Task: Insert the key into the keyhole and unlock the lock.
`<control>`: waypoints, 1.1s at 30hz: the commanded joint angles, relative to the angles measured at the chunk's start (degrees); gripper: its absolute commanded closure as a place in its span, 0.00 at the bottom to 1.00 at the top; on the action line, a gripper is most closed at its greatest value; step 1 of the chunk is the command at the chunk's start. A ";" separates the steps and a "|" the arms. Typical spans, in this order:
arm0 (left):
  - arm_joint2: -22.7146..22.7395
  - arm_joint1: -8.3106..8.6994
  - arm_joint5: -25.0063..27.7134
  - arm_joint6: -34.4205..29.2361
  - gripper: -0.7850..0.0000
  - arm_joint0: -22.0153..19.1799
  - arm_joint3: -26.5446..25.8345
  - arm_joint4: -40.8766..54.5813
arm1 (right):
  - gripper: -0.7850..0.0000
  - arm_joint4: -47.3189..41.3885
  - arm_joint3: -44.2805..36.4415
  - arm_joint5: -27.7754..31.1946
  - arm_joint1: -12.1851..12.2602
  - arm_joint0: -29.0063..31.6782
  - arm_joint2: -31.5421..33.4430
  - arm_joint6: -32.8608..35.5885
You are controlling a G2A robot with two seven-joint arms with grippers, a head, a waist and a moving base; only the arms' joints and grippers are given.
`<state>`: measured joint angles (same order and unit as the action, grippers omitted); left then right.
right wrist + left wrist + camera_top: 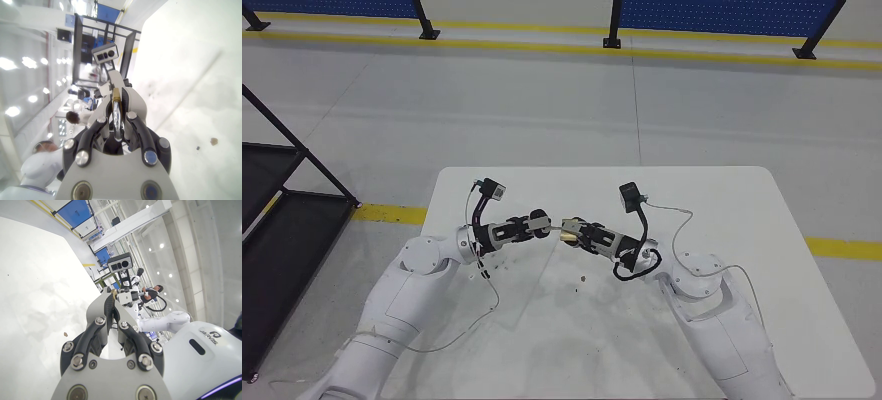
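Table (722, 200): white, rounded corners. Both arms are raised over its middle, and their tips meet there.

Right gripper (579, 231): clenched on the lock (115, 96), which is held clear of the table. The brass body sits between the fingertips and points toward the opposite arm. The chrome shackle (116, 121) runs back between the fingers toward the wrist.

Left gripper (553, 228): clenched, black pads (108, 311) pressed almost together on a thin flat piece. A brass-coloured edge, read as the key (114, 292), shows at the fingertips; the rest is hidden by the pads. The top view puts these fingertips just beside the brass body. Whether the key has entered the keyhole cannot be told.

Table surface: a brown crumb (214, 141) and a few dark specks lie below the grippers, well apart from lock and key.
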<state>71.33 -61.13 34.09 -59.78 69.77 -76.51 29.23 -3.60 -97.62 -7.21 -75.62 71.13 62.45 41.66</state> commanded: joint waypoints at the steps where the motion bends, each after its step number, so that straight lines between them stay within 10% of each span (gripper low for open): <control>1: -0.06 -0.01 -0.02 -0.07 1.00 -0.01 0.04 0.02 | 1.00 0.01 0.00 0.01 0.00 0.00 0.00 0.00; 33: 4.46 1.12 -1.29 -2.16 1.00 1.28 -0.88 -0.08 | 1.00 0.01 0.00 0.01 0.00 0.00 0.00 0.00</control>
<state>75.79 -60.01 32.79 -61.95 71.05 -77.39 29.13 -3.59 -97.63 -7.21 -75.62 71.13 62.45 41.65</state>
